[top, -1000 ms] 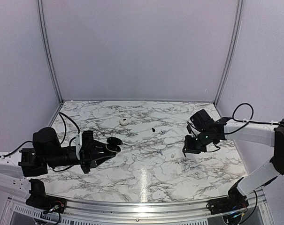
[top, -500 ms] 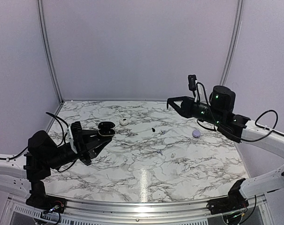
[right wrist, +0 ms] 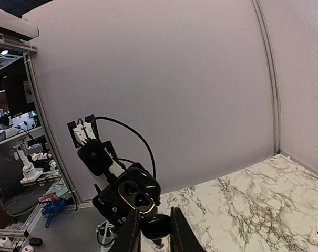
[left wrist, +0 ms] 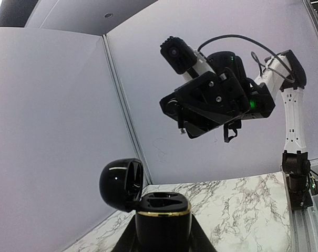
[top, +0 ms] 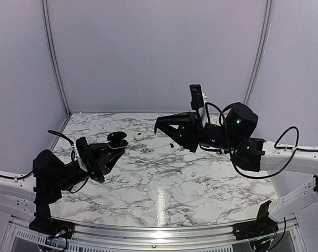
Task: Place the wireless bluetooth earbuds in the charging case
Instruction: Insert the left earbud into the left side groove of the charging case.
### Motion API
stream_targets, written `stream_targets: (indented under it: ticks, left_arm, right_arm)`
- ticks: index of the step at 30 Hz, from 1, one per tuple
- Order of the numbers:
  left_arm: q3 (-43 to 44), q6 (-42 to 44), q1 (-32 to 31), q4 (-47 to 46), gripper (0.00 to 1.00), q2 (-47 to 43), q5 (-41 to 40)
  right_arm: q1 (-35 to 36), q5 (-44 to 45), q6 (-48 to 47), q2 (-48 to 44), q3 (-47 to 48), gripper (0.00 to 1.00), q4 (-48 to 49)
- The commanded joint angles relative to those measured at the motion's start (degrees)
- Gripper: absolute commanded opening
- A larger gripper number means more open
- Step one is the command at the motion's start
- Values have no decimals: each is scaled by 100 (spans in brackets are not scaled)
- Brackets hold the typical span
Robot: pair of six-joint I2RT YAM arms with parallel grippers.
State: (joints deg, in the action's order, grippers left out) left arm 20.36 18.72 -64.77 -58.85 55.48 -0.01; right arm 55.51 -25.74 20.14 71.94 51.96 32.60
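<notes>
Right wrist view: the right fingers (right wrist: pixel 131 235) are pinched almost shut on a black earbud (right wrist: pixel 156 224), raised well apart from the open charging case (left wrist: pixel 161 210) gripped tight by the left fingers (left wrist: pixel 199 240). A misaligned approach could knock the bud down onto the desk (top: pixel 159 194).

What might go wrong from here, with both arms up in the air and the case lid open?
1. The right gripper pinches the black earbud only at its tips, in mid-air; it might slip and fall to the table.
2. The left gripper holds the open charging case by its base, so pressing the bud into a well might tilt or dislodge it.
</notes>
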Motion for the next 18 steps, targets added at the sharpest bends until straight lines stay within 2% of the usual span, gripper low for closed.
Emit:
stream_targets:
  ticks: [1, 8, 18]
  left_arm:
    - [-46, 1, 20, -573, 0, -4, -151]
    - [47, -157, 17, -606, 0, 39, -37]
    - [74, -412, 17, -768, 0, 202, -16]
  right_arm:
    - [380, -41, -470, 101, 305, 0, 568]
    - [837, -1, -1029, 509, 602, 0, 755]
    - [1032, -111, -1289, 1213, 1073, 0, 1039]
